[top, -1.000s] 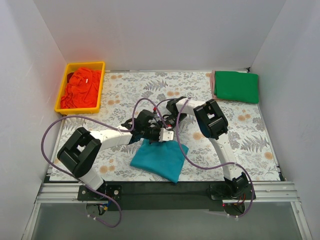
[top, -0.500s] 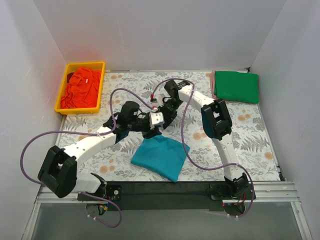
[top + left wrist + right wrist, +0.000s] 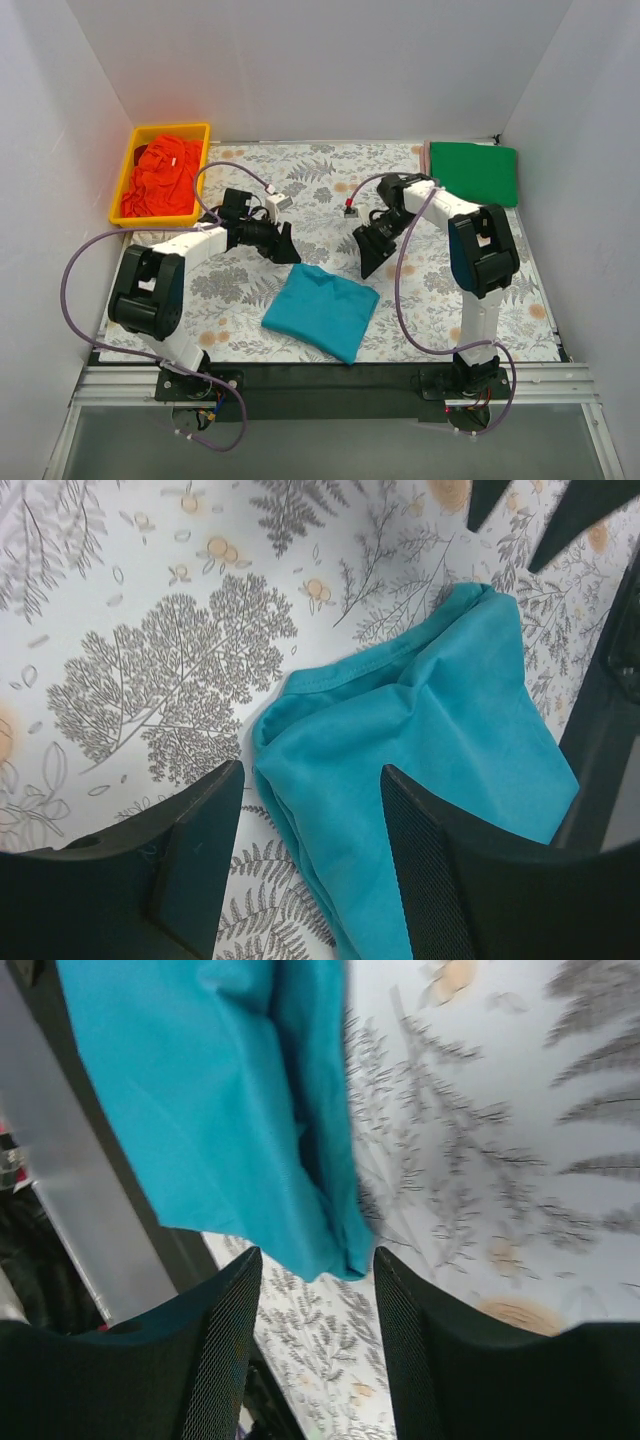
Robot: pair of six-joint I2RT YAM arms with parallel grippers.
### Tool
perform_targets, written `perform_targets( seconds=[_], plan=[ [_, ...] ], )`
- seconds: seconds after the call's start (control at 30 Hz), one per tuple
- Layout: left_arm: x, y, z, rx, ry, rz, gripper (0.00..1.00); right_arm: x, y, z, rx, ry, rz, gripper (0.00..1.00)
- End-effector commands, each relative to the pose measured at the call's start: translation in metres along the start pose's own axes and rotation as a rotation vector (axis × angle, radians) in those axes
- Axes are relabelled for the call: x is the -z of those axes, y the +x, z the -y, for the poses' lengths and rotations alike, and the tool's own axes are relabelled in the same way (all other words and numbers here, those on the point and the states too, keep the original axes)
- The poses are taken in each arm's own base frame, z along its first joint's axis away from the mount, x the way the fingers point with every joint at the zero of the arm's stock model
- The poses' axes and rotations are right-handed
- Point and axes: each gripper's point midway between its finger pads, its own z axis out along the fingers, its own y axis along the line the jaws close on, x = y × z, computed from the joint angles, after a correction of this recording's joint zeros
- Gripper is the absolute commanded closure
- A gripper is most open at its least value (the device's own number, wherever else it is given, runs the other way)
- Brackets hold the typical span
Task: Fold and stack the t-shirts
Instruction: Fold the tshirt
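Both pairs of fingers spread and empty by the folded teal-blue t-shirt [image 3: 322, 312].
The left fingers [image 3: 283, 245] and right fingers [image 3: 372, 252] hold nothing. The shirt's far edge lies between them, just nearer the arm bases. Bare floral sheet [image 3: 300, 175] opens beyond both, and the green t-shirt [image 3: 472, 172] lies well beyond the right fingers.

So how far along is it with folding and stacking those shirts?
Done: a green shirt lies folded at the far right corner, and the teal shirt lies folded near the front. In hand: nothing; the left pincer and right pincer are both open above the floral sheet, clear of the teal shirt. Left: the teal one isn't stacked on the green, and the orange-red shirt sits crumpled in the yellow bin.
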Motion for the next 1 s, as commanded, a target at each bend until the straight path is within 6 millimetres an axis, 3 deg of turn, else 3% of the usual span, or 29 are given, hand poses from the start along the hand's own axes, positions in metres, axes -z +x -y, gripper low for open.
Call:
perform_targets(
  seconds=[0.0,0.17,0.4,0.77,0.9,0.97],
  plan=[
    [0.000,-0.011,0.009,0.069,0.064,0.005,0.43,-0.013,0.017,-0.024,-0.013,-0.115,-0.008,0.43],
    [-0.012,0.002,-0.005,0.114,0.055,-0.034,0.44,-0.025,0.029,-0.020,-0.033,-0.146,-0.028,0.41],
    [-0.019,0.005,-0.010,0.125,0.063,-0.042,0.52,-0.026,0.030,-0.020,-0.029,-0.145,-0.031,0.52],
    [-0.023,0.010,-0.011,0.142,0.079,-0.055,0.54,-0.031,0.051,-0.027,-0.038,-0.155,-0.073,0.53],
    [-0.022,0.008,-0.010,0.136,0.082,-0.051,0.67,-0.030,0.048,-0.029,-0.037,-0.157,-0.064,0.64],
    [-0.021,0.007,-0.009,0.132,0.082,-0.046,0.73,-0.027,0.047,-0.028,-0.032,-0.142,-0.063,0.65]
  ],
)
